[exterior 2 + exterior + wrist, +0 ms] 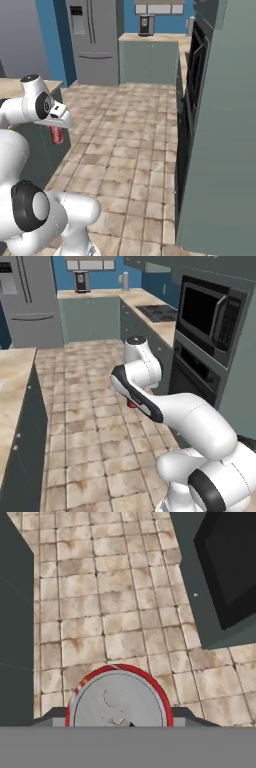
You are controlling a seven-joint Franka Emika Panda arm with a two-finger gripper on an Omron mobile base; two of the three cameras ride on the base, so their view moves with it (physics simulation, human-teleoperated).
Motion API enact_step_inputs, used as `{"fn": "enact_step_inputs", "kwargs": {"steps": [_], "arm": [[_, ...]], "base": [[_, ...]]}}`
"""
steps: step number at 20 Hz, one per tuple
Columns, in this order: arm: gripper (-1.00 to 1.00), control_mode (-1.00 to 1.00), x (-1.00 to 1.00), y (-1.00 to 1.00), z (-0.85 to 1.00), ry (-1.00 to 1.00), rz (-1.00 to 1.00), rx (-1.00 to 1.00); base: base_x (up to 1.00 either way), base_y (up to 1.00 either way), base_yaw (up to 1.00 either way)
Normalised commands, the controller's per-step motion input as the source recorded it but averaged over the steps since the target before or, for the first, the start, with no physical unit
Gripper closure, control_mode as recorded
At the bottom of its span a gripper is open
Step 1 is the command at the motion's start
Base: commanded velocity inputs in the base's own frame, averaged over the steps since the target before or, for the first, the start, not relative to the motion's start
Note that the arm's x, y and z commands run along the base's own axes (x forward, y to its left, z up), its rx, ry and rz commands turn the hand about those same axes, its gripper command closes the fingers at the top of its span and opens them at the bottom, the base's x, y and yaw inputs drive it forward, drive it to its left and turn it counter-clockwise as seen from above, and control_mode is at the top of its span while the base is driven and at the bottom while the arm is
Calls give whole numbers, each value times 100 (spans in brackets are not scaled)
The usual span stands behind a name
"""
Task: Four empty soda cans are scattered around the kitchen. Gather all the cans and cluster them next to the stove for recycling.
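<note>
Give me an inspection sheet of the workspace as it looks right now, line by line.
Surface: tan tiled floor under the arm; beige counter on the left.
Job's things: red can held upright in the claw above the floor; stove on the far counter, not yet reached.
Clutter: nothing seen.
Grippers: claw shut on the can.
Cables: nothing seen.
Surroundings: fridge, wall oven, grey-green cabinets, blue wall.

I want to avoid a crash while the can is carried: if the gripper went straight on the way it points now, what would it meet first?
Probably the tiled floor: the gripper, shut on the soda can, points down at bare tiles between two cabinet fronts. How far off is unclear.
</note>
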Motion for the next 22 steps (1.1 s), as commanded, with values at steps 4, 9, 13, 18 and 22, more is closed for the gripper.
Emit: {"fn": "enact_step_inputs", "kwargs": {"steps": [4,9,13,18,22], "arm": [[100,100,0,0,0,0,0,0],[100,100,0,0,0,0,0,0],[100,100,0,0,0,0,0,0],[100,100,0,0,0,0,0,0],[100,100,0,0,0,0,0,0]], "base": [[71,-24,2],[70,-26,2],[69,-25,3],[68,-25,3],[65,-24,2]]}}
